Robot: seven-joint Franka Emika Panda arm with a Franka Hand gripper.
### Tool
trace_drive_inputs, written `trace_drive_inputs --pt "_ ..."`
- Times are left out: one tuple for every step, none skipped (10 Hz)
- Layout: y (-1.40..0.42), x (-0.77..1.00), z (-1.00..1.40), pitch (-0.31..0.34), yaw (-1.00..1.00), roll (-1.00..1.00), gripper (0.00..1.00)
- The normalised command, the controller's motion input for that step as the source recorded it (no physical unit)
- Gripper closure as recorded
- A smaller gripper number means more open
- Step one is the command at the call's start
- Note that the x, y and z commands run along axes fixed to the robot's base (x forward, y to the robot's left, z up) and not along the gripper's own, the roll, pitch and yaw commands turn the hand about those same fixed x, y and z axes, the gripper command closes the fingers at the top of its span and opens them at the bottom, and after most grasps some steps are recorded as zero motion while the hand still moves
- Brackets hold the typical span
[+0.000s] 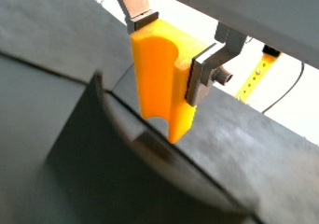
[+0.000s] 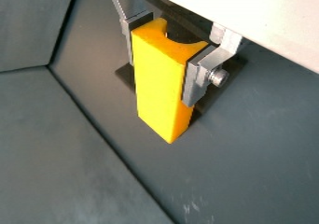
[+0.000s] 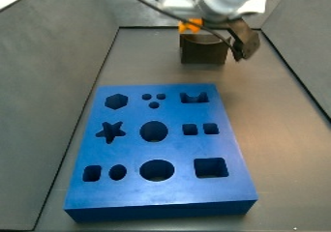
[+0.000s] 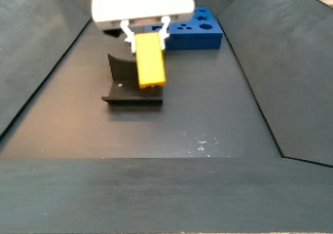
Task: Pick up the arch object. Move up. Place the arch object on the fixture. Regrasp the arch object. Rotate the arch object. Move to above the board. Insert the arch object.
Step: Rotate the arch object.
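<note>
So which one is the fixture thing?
Find the big blue board full of shaped holes. Past its end, under the gripper holding the yellow arch, stands a small dark bracket: the fixture. It is the only dark L-shaped piece standing there.

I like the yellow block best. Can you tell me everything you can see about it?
The yellow block looks like smooth orange-yellow plastic, long and held tilted in the air. The gripper holds its top end, with a silver finger pressed on one side. In a wrist view, one face has a rounded groove running down it. It hangs just in front of the dark fixture, lower end well above the floor. Whether it touches the fixture, I cannot tell. The blue board lies apart.
</note>
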Motion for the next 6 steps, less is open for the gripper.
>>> trace_drive_inputs --pt "0.08 -1.00 0.91 -0.064 0.00 -0.08 1.00" --pt "0.07 -1.00 0.88 -0.063 -0.01 -0.08 1.00" --pt "0.07 -1.00 0.86 -0.058 -0.02 -0.09 1.00" --pt "0.06 -1.00 0.83 -0.049 -0.03 -0.09 1.00" --pt "0.06 -1.00 0.81 -0.042 -0.04 -0.10 1.00" --pt "0.05 -1.00 0.79 -0.033 -0.04 -0.10 1.00"
